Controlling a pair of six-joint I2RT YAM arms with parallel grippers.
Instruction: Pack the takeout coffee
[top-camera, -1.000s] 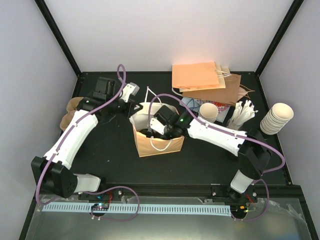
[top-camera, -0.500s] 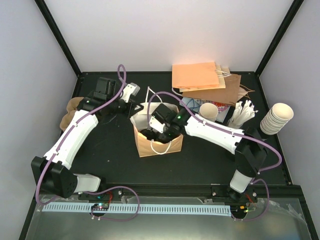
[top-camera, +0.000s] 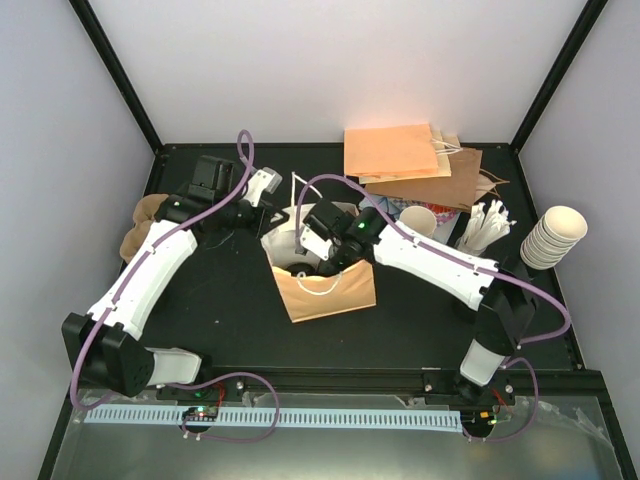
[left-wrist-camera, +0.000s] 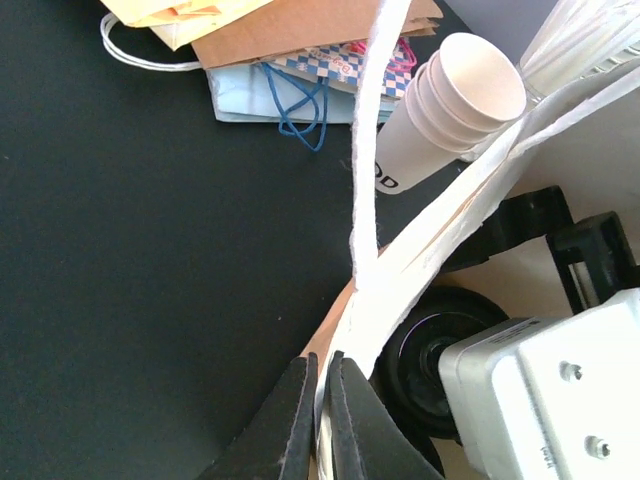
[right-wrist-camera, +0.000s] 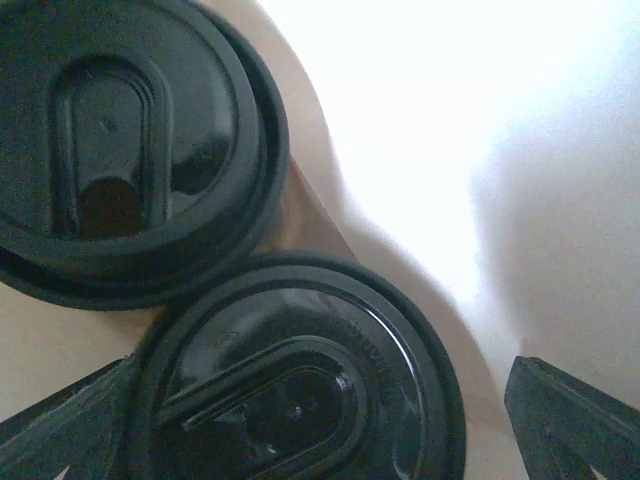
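**A:** Why is the right gripper down inside the brown paper bag?

**B:** Its fingers stand spread wide either side of the nearer takeout coffee, seen only as a round black plastic lid. A second lidded cup sits right beside it. The right wrist view shows them best, because from above the arm partly hides them.

**A:** And the left gripper?

**B:** It is pinching the bag's rim, I judge to keep the mouth open. Beyond lie lidless stacked white cups.

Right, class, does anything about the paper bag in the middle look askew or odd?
The brown bag sits skewed and slumped, its mouth held by the left claw pinching the rim. The lidded cups inside show no spill.
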